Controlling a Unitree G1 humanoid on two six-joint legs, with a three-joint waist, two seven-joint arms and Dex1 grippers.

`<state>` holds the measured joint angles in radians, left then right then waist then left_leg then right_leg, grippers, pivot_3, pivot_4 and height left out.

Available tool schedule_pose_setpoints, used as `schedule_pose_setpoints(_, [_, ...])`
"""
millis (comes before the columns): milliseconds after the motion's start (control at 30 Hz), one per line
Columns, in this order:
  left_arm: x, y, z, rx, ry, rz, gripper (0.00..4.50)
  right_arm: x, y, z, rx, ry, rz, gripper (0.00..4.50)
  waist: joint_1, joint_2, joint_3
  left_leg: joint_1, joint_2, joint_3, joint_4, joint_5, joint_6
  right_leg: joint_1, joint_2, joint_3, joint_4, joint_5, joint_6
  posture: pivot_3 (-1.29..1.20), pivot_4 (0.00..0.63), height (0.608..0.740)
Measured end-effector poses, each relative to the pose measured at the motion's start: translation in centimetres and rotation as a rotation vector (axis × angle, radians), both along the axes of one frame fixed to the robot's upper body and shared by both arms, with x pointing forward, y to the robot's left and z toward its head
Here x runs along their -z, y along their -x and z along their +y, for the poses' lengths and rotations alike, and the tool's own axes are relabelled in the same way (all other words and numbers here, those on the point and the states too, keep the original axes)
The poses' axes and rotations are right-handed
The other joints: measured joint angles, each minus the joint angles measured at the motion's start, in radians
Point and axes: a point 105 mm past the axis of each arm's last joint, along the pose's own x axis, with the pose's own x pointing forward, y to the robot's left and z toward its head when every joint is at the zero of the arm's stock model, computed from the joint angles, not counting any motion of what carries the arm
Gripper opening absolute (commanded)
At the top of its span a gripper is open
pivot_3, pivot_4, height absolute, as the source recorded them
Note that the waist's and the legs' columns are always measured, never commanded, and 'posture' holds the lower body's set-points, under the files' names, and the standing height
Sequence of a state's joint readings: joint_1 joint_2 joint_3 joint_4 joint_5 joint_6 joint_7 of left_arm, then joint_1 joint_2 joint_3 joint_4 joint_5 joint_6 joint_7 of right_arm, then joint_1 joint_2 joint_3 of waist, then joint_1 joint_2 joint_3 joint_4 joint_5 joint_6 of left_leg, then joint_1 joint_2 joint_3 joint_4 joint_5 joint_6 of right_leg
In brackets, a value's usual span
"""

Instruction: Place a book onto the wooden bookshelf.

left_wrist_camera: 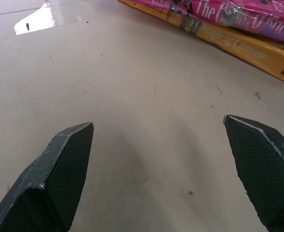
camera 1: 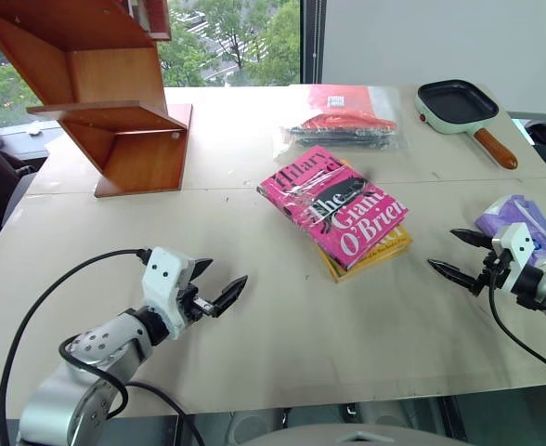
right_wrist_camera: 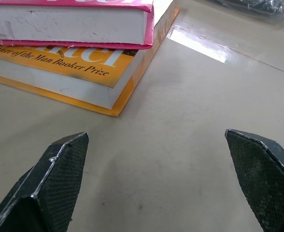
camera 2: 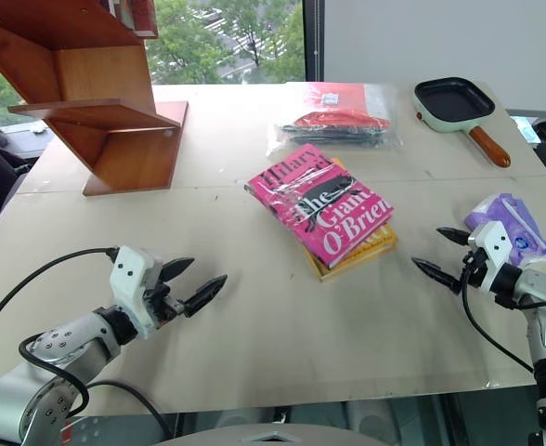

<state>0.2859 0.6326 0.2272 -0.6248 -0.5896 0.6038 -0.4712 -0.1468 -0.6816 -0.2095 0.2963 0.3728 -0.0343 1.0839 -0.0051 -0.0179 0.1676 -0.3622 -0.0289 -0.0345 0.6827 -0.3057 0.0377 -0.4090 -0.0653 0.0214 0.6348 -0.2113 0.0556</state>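
Approach step, nothing grasped yet. The pink book [camera 1: 334,204] lies flat mid-bench, stacked directly on a yellow-orange book [camera 1: 377,251], glossy cover up. The wooden bookshelf [camera 1: 106,93] stands at the far left corner of the bench [camera 1: 254,325], well apart from the stack.

Left gripper [camera 1: 219,290] hovers over bare bench to the near left of the books, fingers spread wide and empty. Right gripper [camera 1: 462,255] hangs to the right of the stack, fingers likewise wide apart, holding nothing; its wrist view looks at the page edges of both books.

Next move, as I judge it: close in on the pink book's edge and lift it clear without dragging the yellow one along. The top book is set back slightly at the near corner, which may give the fingers little purchase.

Around: a plastic bag with red and black contents [camera 1: 345,119] just beyond the books, a small black frying pan [camera 1: 459,104] far right, a purple packet [camera 1: 522,223] beside the right gripper. The path from stack to shelf looks open.
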Motion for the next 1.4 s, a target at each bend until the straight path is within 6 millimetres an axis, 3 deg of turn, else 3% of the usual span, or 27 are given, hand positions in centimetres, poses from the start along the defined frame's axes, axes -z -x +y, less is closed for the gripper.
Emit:
schedule_pose_setpoints(333, [-0.1, 0.5, 0.1, 0.006, 0.036, -0.024, 4.44, 0.3, -0.1, 0.0, 0.006, 0.005, -0.001, 4.5, -0.001, 0.0, 0.0, 0.0, 0.0, 0.0, 0.0, 0.0, 0.0, 0.0, 0.0, 0.0, -0.001, 0.0, 0.0, 0.0, 0.15, 0.74])
schedule_pose_setpoints(700, [-0.3, 0.3, 0.3, -0.003, 0.021, -0.058, 4.44, -0.8, -1.3, 0.2, 0.003, 0.021, -0.034, 4.5, -0.003, 0.0, 0.0, -0.001, 0.0, 0.0, -0.001, 0.0, 0.0, 0.0, 0.0, 0.0, -0.002, 0.0, 0.0, 0.0, 0.15, 0.74])
schedule_pose_setpoints(933, [-1.1, 0.4, 0.4, 0.093, -0.037, -0.069, 4.44, -1.9, -3.1, 0.0, 0.057, 0.023, -0.049, 4.5, -0.005, 0.001, 0.001, -0.001, 0.0, 0.0, -0.001, 0.0, 0.0, 0.0, 0.0, -0.001, -0.003, -0.001, -0.002, 0.0, 0.15, 0.74])
schedule_pose_setpoints(1033, [-2.5, 0.4, 0.4, 0.176, -0.051, -0.096, 4.44, -3.1, -4.6, 0.2, 0.078, 0.018, -0.069, 4.5, -0.006, 0.001, 0.001, -0.001, 0.0, 0.0, -0.001, 0.0, 0.0, 0.0, 0.0, -0.001, -0.003, -0.001, -0.002, 0.0, 0.15, 0.74])
schedule_pose_setpoints(1133, [-4.4, 0.3, 0.7, 0.264, -0.06, -0.124, 4.5, -4.4, -6.5, 1.0, 0.082, 0.009, -0.092, 3.75, -0.01, 0.002, 0.001, -0.001, 0.001, 0.0, -0.002, 0.0, 0.0, 0.0, 0.001, -0.001, -0.003, -0.001, -0.002, 0.0, 0.15, 0.74])
schedule_pose_setpoints(1233, [-7.0, 0.0, 1.1, 0.361, -0.091, -0.167, 4.5, -6.1, -9.2, 3.3, 0.062, -0.029, -0.128, 2.44, -0.016, 0.002, 0.003, -0.002, 0.001, 0.0, -0.004, 0.001, -0.001, -0.002, 0.003, -0.001, -0.005, 0.0, -0.004, 0.0, 0.15, 0.74])
schedule_pose_setpoints(1333, [-8.1, 0.0, 1.4, 0.42, -0.101, -0.166, 4.5, -7.0, -11.1, 5.4, 0.028, -0.062, -0.138, 0.8, -0.015, 0.002, 0.003, -0.003, 0.002, 0.0, -0.008, 0.003, -0.005, -0.003, 0.006, -0.002, -0.009, 0.002, -0.002, 0.0, 0.15, 0.74])
schedule_pose_setpoints(1400, [-8.2, 0.2, 1.2, 0.453, -0.096, -0.153, 4.5, -7.2, -11.7, 6.5, 0.006, -0.069, -0.132, 0.09, -0.013, 0.002, 0.003, -0.004, 0.001, 0.0, -0.01, 0.003, -0.005, -0.004, 0.005, -0.002, -0.01, 0.002, -0.002, 0.0, 0.15, 0.74])
